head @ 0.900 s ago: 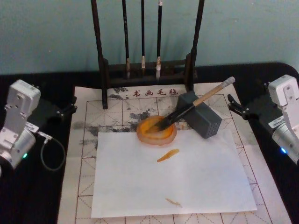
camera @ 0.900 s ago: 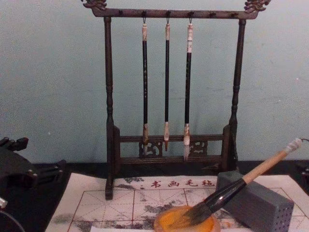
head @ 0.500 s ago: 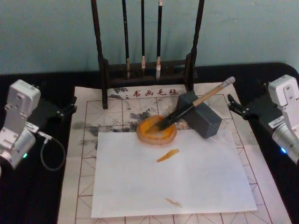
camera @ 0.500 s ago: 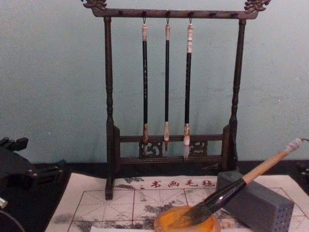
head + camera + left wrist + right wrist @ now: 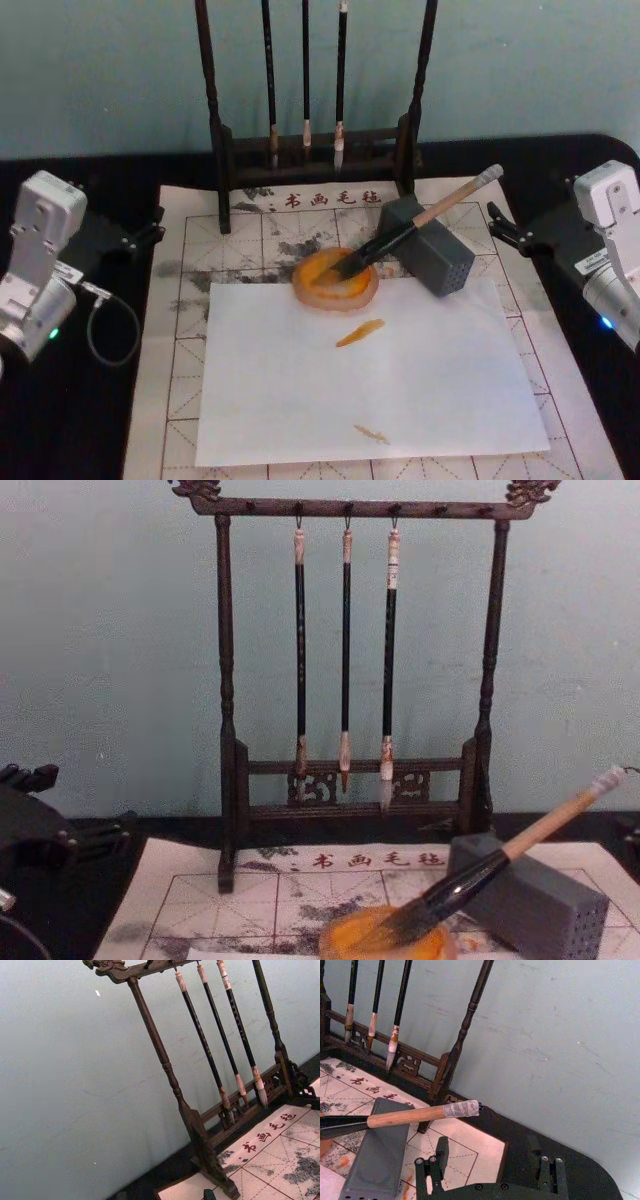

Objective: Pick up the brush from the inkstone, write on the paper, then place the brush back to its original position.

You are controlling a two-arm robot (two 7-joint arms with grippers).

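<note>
The brush point(image 5: 415, 224) lies slanted, its dark bristles in the orange inkstone point(image 5: 335, 281) and its pale handle propped on a grey block point(image 5: 428, 248). From the chest view the brush point(image 5: 500, 864) slopes up to the right out of the inkstone point(image 5: 385, 941). The paper point(image 5: 185, 330), red-gridded with grey smudges and red characters, lies under a plain white sheet point(image 5: 370, 385) that carries two orange strokes. My left gripper point(image 5: 155, 222) rests open at the paper's left edge. My right gripper point(image 5: 496, 224) is open at the paper's right edge, near the brush's end cap point(image 5: 462, 1108).
A dark wooden rack point(image 5: 315, 150) with three thin hanging brushes point(image 5: 345, 650) stands behind the paper against the pale wall. A black cloth point(image 5: 100, 420) covers the table on both sides. A cable point(image 5: 105, 325) loops beside the left arm.
</note>
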